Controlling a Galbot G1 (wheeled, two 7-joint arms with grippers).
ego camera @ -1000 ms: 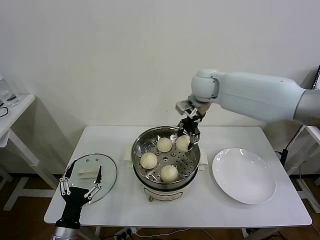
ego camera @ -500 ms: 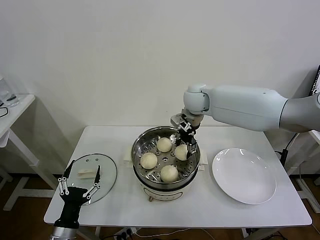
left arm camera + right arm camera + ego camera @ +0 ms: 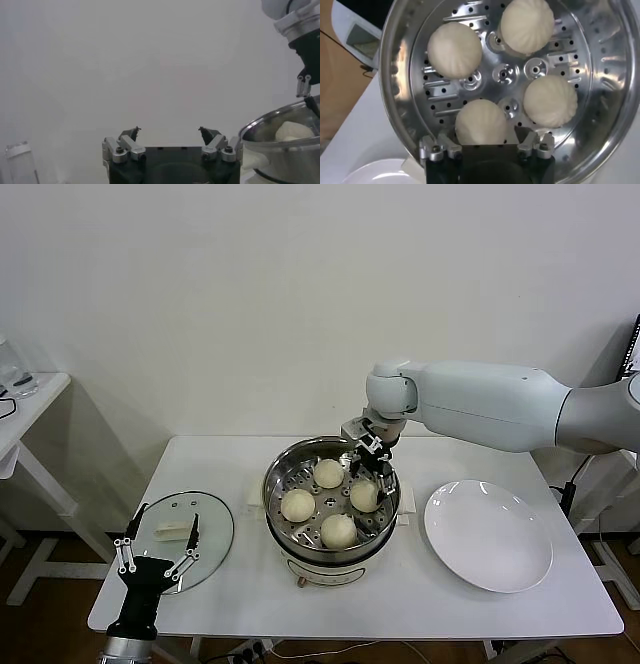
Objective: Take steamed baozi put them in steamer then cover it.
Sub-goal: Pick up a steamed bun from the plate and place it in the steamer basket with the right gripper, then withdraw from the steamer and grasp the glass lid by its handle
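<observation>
White table [image 3: 420,594]: four baozi [image 3: 339,530] in steamer [image 3: 283,524]; right gripper [image 3: 369,465] fingers released above one; left gripper [image 3: 160,546] fingers spread, parked.

The steamer [image 3: 332,509] stands at the centre of the worktop [image 3: 420,599], four baozi [image 3: 339,530] on its tray; the cover [image 3: 185,539] lies flat to its left, a plate [image 3: 488,534] to its right; the right end effector [image 3: 373,468] hangs over the steamer's rear right, the left end effector [image 3: 157,555] at the worktop's front-left edge.
</observation>
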